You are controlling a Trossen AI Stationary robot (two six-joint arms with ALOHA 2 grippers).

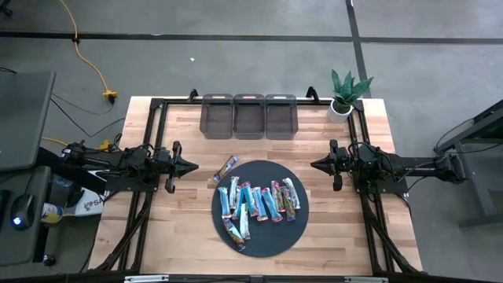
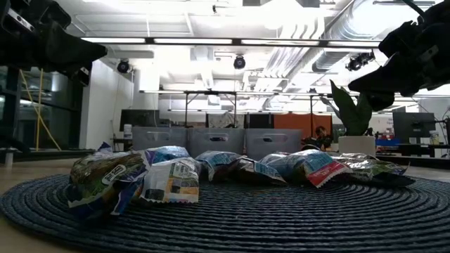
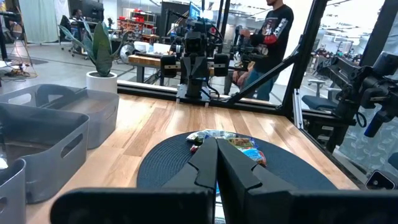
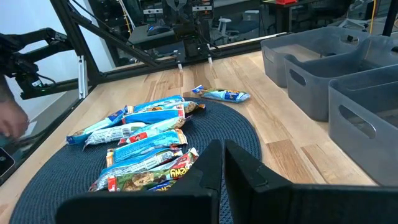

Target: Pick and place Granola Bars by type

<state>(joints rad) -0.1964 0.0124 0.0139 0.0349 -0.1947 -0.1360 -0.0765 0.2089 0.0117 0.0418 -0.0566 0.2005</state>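
Several foil-wrapped Granola Bars (image 1: pixel 259 203), mostly light blue with some red and purple, lie flat in a loose pile on a round dark mat (image 1: pixel 271 240) at the table's middle. One blue bar (image 1: pixel 227 167) lies on the bare wood just off the mat's far left rim; the right wrist view shows it too (image 4: pixel 221 94). My left gripper (image 1: pixel 192 167) hovers shut at the mat's left, pointing level toward the bars. My right gripper (image 1: pixel 314 164) hovers shut at the mat's right, facing the left one. Neither touches anything.
Three grey bins (image 1: pixel 249 115) stand in a row at the table's far edge. A potted plant (image 1: pixel 343 94) sits at the far right corner. Black frame rails (image 1: pixel 149 134) run along the table's sides. A person (image 3: pixel 270 37) stands beyond the table.
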